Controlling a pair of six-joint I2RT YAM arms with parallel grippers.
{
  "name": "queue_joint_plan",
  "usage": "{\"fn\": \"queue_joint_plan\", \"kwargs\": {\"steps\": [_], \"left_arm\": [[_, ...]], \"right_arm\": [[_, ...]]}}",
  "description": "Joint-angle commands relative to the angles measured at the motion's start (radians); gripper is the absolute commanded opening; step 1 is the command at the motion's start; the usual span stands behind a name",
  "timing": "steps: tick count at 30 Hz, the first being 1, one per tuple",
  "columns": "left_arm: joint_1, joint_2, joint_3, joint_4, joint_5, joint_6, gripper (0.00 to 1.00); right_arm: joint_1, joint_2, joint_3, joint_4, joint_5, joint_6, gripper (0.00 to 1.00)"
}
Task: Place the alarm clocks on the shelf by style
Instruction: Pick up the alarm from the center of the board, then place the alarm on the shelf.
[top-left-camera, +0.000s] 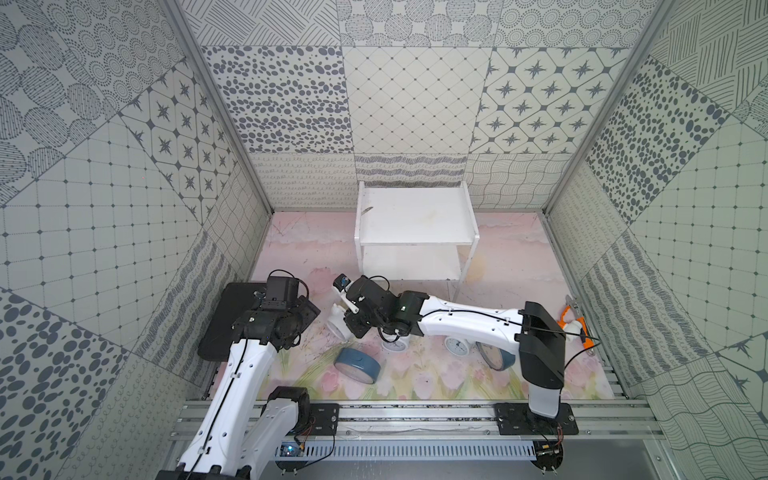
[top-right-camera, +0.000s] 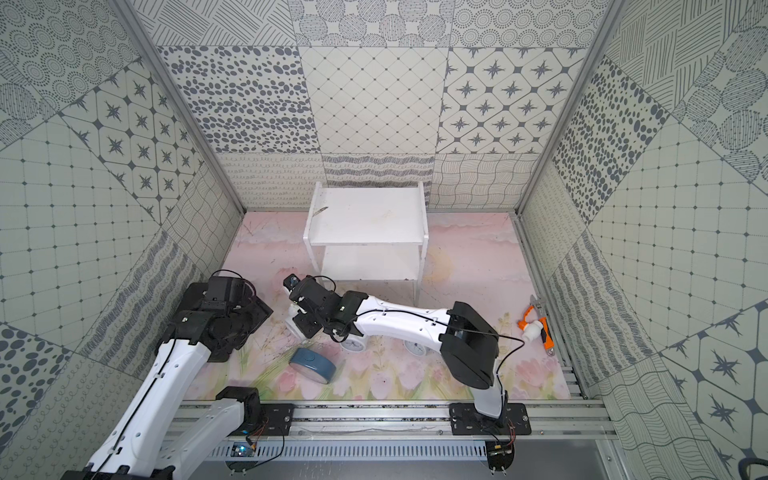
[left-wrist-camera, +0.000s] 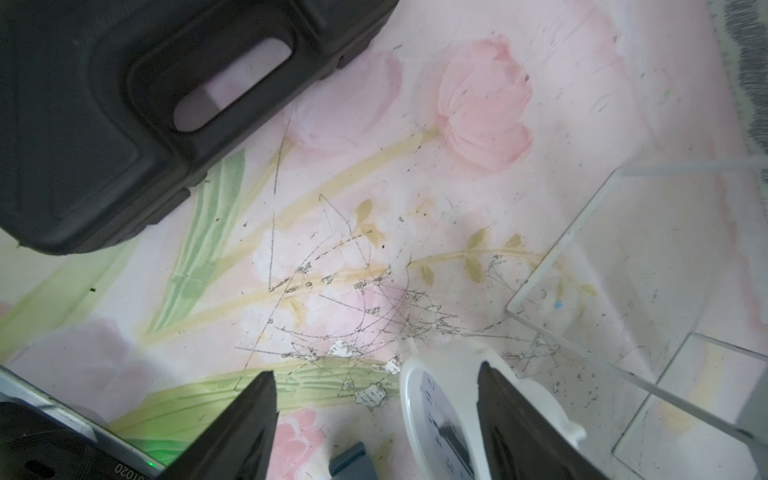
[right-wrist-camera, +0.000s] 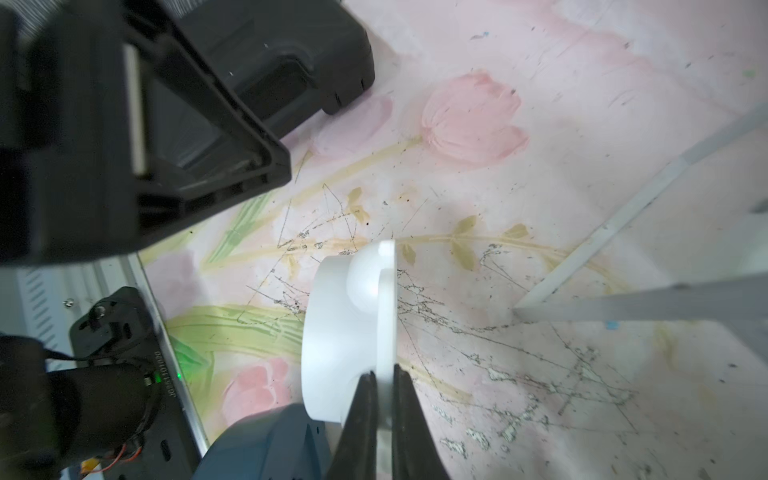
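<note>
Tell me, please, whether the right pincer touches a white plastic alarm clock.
Touching: the right wrist view shows the right pincer pinching a white plastic alarm clock's handle.

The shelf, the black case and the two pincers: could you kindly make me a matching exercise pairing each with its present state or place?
Things:
1. right pincer
2. left pincer
3. shelf
4. black case

States or places:
a. holds no clocks
b. shut on the handle of a white clock
c. lies flat at the left edge of the mat
d. open

Pairs: 1-b, 2-d, 3-a, 4-c.
</note>
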Motion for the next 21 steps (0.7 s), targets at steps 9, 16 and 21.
{"fn": "queue_joint_plan", "kwargs": {"steps": [9, 16, 21], "left_arm": [[0.004, -0.079, 0.012, 0.286, 0.289, 0.12, 0.71], [-0.113, -0.179, -0.112, 0.834, 0.834, 0.056, 0.73], [-0.328, -0.157, -0.108, 0.939, 0.914, 0.121, 0.81]], "right_arm": [[0.008, -0.593, -0.299, -0.035, 0.106, 0.119, 0.0], [-0.077, -0.816, -0.442, -0.075, -0.124, 0.201, 0.0], [-0.229, -0.9, -0.515, -0.065, -0.437, 0.237, 0.0]]}}
